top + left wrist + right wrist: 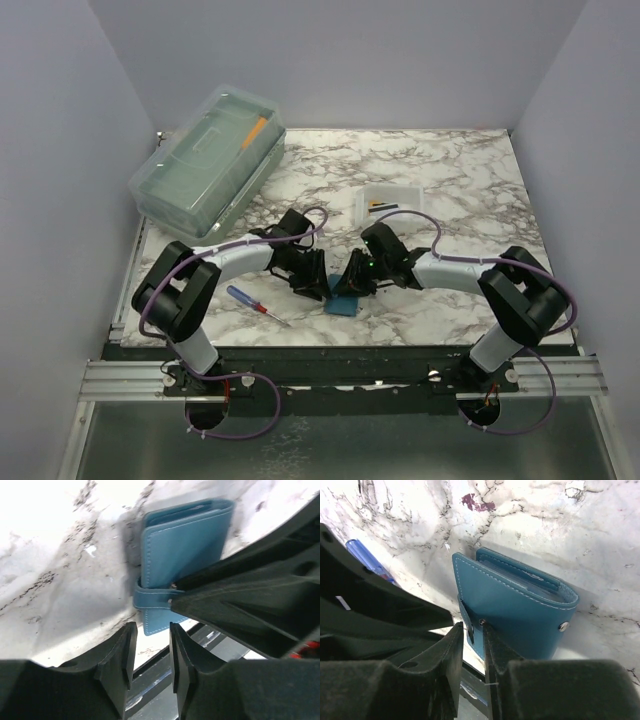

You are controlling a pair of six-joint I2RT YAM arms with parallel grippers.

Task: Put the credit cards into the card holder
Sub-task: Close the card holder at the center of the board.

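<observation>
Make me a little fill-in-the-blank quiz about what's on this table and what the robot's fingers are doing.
1. The right fingers pinch the snap ____ of the card holder.
2. The left fingers hold ____.
3. The credit cards lie in a translucent ____.
4. The handle of the screwdriver is ____.
Missing words: tab, nothing, tray, blue.

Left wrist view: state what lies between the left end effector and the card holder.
Nothing: in the left wrist view the card holder reaches right up to the left end effector, with only bare table showing beneath.
</observation>
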